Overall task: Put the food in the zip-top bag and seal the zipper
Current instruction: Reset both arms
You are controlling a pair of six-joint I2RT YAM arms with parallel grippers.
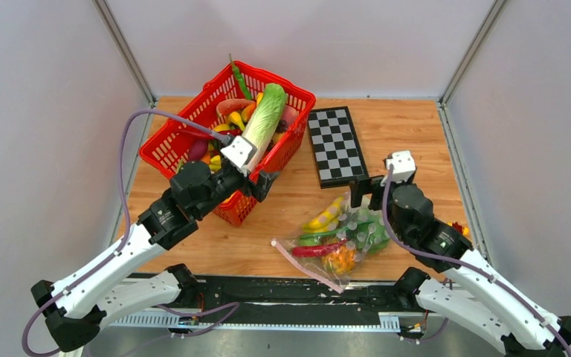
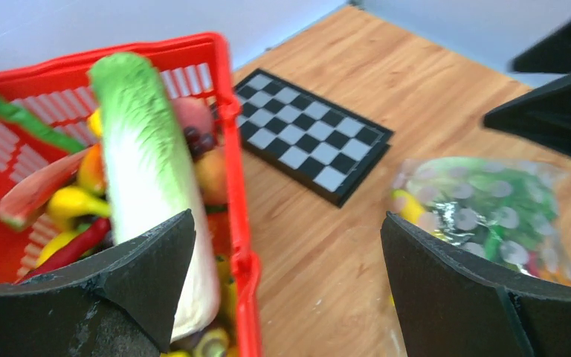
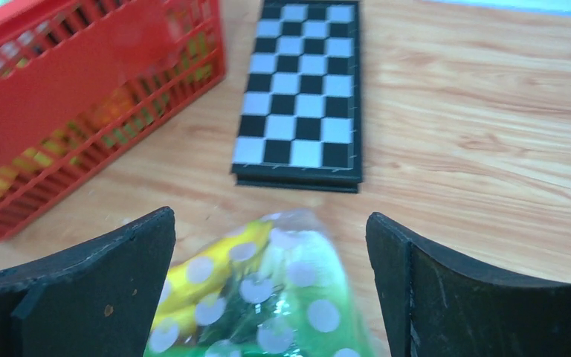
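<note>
wooden table (image 1: 416, 126), zip-top bag (image 1: 342, 242) under right hand (image 3: 269, 217), left hand (image 2: 288, 217) by red basket (image 1: 167, 145), both wide apart

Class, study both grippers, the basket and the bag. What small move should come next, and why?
Probably draw both open grippers back, away from the filled bag: the left one hovers at the red basket, where food lies, while the open right gripper hangs over the zip-top bag, holding nothing.

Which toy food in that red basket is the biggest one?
The long leafy cabbage, white stalk and green top, lying across the red basket. Everything else in there is far smaller.
</note>
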